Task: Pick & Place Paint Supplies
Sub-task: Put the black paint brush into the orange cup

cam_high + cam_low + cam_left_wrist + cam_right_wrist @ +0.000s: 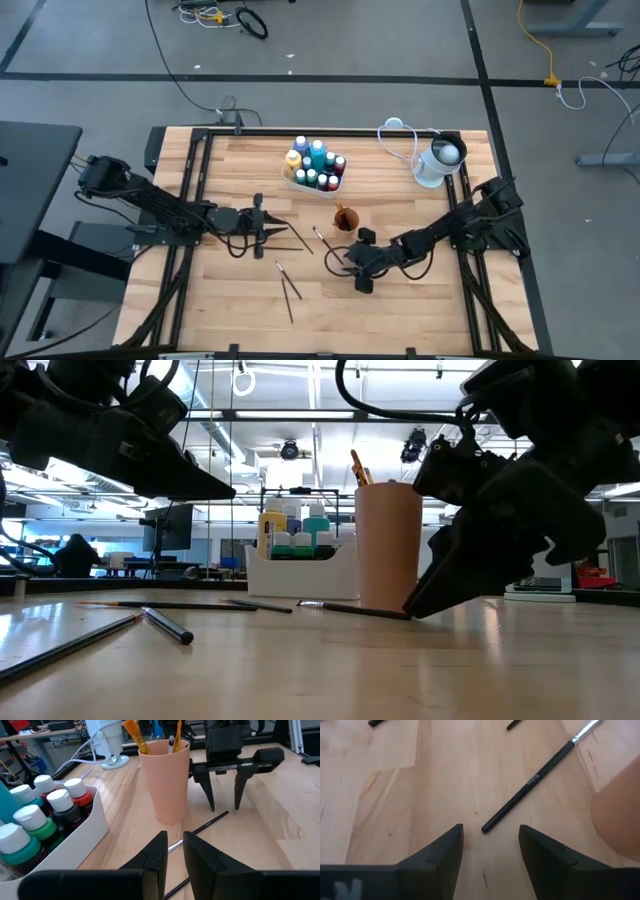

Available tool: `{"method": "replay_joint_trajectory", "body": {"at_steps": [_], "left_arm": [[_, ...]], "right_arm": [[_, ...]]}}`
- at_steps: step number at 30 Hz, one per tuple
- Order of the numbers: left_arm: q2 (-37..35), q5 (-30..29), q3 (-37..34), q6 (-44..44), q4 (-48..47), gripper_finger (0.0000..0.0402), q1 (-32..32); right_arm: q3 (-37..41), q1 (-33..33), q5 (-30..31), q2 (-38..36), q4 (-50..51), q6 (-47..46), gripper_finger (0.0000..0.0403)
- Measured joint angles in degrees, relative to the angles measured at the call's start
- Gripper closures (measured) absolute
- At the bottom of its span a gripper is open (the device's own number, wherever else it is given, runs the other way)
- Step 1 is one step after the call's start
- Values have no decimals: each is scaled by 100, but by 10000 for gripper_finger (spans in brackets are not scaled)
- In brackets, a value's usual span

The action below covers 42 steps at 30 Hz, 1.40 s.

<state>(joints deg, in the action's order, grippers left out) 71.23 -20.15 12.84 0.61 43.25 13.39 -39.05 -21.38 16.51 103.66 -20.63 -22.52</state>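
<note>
A dark-handled brush (pixel 535 775) lies flat on the table beside the peach cup (pixel 345 219), which holds several brushes. My right gripper (pixel 491 827) is open and tipped down at the table. Its fingers stand on either side of that brush's handle end (pixel 487 826) without touching it. My left gripper (pixel 175 834) hovers above the table left of the cup, open by a narrow gap and holding nothing. More brushes (pixel 288 280) lie loose on the wood. White-capped paint bottles (pixel 315 165) stand in a white tray (pixel 95 825).
A white-and-grey round container with a cable (pixel 438 162) stands at the far right of the table. The tray sits far of the cup, near the middle. Loose brushes (pixel 165 625) lie toward the near left. Black frame rails run along the table's edges.
</note>
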Motion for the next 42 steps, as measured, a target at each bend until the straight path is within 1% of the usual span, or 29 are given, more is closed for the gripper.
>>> {"method": "replay_joint_trajectory", "body": {"at_steps": [6,13,16,23,27,29,33,36,39,42], "left_arm": [[1,-16,0,6,-1,331,0],[1,-16,0,3,-2,331,0],[1,-16,0,3,-3,331,0],[1,-16,0,3,-5,331,1],[1,-16,0,2,-5,331,2],[1,-16,0,1,-5,331,0],[1,-16,0,1,-8,331,1],[1,-14,0,1,-12,331,0],[1,-16,0,1,-14,331,0],[1,-14,0,1,-16,331,2]], "right_arm": [[0,12,-83,11,-122,-144,220],[2,85,109,22,-159,0,221],[2,115,62,22,-314,-58,221],[2,110,46,32,-254,-16,222],[2,110,-33,200,-411,-15,223],[-7,108,32,305,-498,-12,229],[-24,107,196,480,-587,144,249],[-22,102,320,510,-588,315,272],[-17,102,376,516,-580,374,309],[-17,91,346,518,-553,383,361]]}}
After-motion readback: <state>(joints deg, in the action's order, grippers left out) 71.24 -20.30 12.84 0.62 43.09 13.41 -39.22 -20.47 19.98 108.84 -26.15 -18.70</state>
